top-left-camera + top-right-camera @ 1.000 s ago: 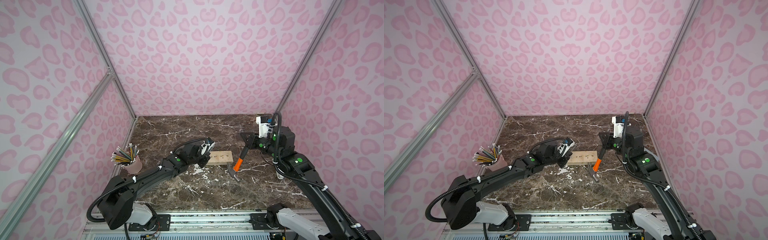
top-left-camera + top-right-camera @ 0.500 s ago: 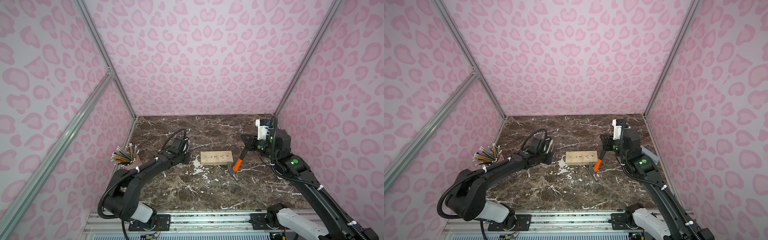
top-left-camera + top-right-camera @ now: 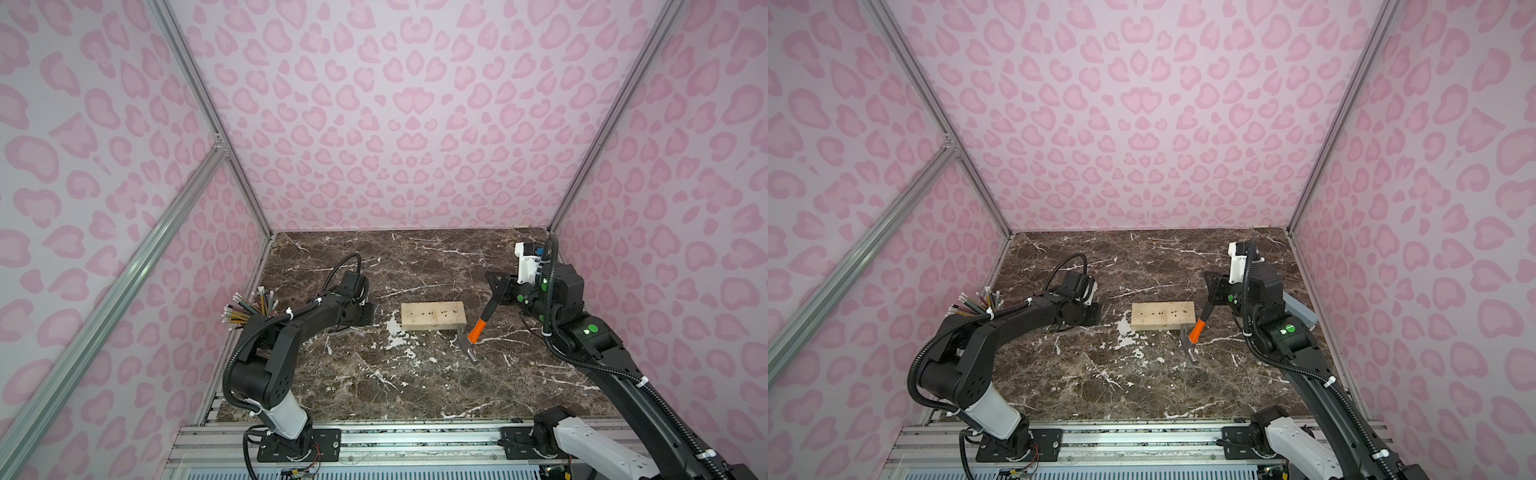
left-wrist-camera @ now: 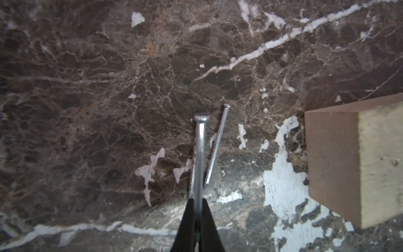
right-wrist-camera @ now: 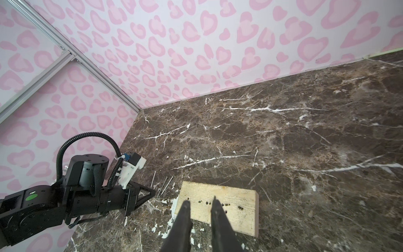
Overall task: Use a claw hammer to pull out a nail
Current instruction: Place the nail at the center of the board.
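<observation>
Beside the right end of the wooden block (image 3: pixel 432 316) the claw hammer (image 3: pixel 477 329) slants head-down from the right pincer (image 3: pixel 498 293) clamped on its shaft, while the left pincer (image 4: pixel 197 203) opposite pinches a nail (image 4: pixel 200 152)

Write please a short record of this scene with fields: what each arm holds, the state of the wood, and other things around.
left gripper: fingers shut on held nail, clear of the wood
right gripper: shut on claw hammer by its black shaft, head hanging low
wooden block: flat on marble table between the arms, holes on top
loose nail: on the table beside the held one
pencils: at the left wall, behind the left arm
</observation>
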Controlling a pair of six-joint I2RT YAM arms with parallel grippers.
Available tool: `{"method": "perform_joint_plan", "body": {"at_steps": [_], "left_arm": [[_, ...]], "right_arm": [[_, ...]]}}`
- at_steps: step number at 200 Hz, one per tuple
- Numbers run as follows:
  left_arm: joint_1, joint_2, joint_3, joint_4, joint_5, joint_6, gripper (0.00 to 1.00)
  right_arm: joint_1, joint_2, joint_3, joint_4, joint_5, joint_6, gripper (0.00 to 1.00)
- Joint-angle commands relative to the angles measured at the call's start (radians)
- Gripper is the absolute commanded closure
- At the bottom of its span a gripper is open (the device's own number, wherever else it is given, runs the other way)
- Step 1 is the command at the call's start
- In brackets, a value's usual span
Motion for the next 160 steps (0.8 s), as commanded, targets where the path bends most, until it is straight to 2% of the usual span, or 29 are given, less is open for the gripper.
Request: {"method": "perform_joint_plan", "body": {"at_steps": [1, 70, 122, 160], "left_arm": [[0.010, 0.007, -0.002, 0.011, 0.007, 0.003, 0.96], [0.022, 0.046, -0.003, 0.012, 0.018, 0.003, 0.93], [0.023, 0.041, -0.002, 0.007, -0.003, -0.003, 0.79], [0.024, 0.008, 0.003, 0.001, -0.012, -0.001, 0.78]], "right_arm": [[0.000, -0.001, 0.003, 0.080, -0.006, 0.018, 1.00], [-0.005, 0.016, 0.014, 0.090, -0.010, 0.018, 1.00], [-0.007, 0.006, 0.005, 0.089, -0.008, 0.023, 1.00], [-0.009, -0.004, -0.002, 0.084, -0.001, 0.023, 1.00]]}}
